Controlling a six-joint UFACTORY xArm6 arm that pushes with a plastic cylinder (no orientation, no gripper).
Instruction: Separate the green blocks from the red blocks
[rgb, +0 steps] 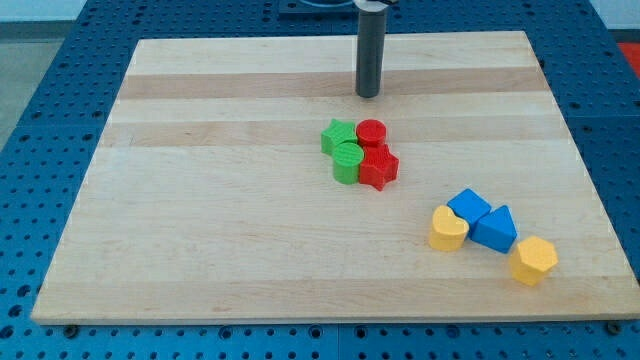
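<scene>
Four blocks sit clustered at the board's middle. A green star block (337, 135) is at the cluster's upper left and a green cylinder (348, 162) at its lower left. A red cylinder (371, 133) is at the upper right and a red star block (379, 167) at the lower right. The green and red blocks touch each other. My tip (368, 95) is the lower end of a dark rod, resting on the board just above the red cylinder, a short gap away from it.
At the view's lower right lie a blue block (468, 206), a blue triangular block (495, 229), a yellow heart-like block (447, 229) and a yellow hexagonal block (533, 260). The wooden board (200, 220) lies on a blue perforated table.
</scene>
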